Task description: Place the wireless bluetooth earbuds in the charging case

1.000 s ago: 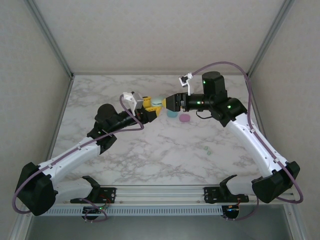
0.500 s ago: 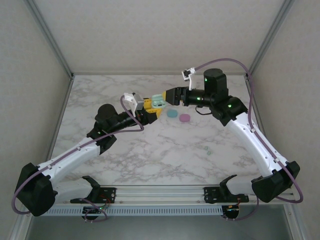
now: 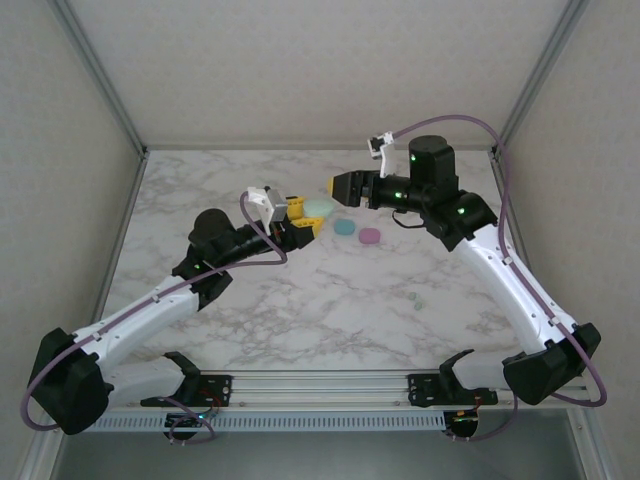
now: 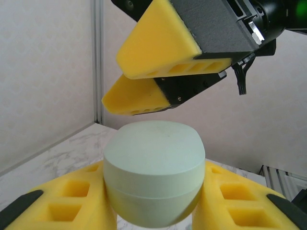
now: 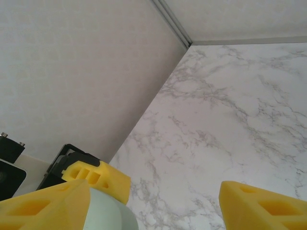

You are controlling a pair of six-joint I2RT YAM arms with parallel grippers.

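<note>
Left gripper (image 3: pixel 298 222) clamps the pale green rounded plastic case (image 4: pixel 153 177), lid shut. Right gripper (image 3: pixel 335 186) empty, agape above it. Advise gripping the lid squarely.

No legible text, label or number anywhere.

Pale green charging case (image 4: pixel 153 177): rounded, smooth, lid shut with the seam line visible, upright, clamped between the left gripper's (image 3: pixel 310 214) yellow fingers (image 4: pixel 72 201). From the top view it sits at about 12 o'clock of table centre. Teal case (image 3: pixel 345 227) lies on the table at its 4 o'clock, near. Pink-purple case (image 3: pixel 370 236) lies just beside the teal one, at 4 o'clock. Two tiny greenish earbuds (image 3: pixel 415 299) lie close together at 5 o'clock of the pink-purple case, well apart from it.
</note>
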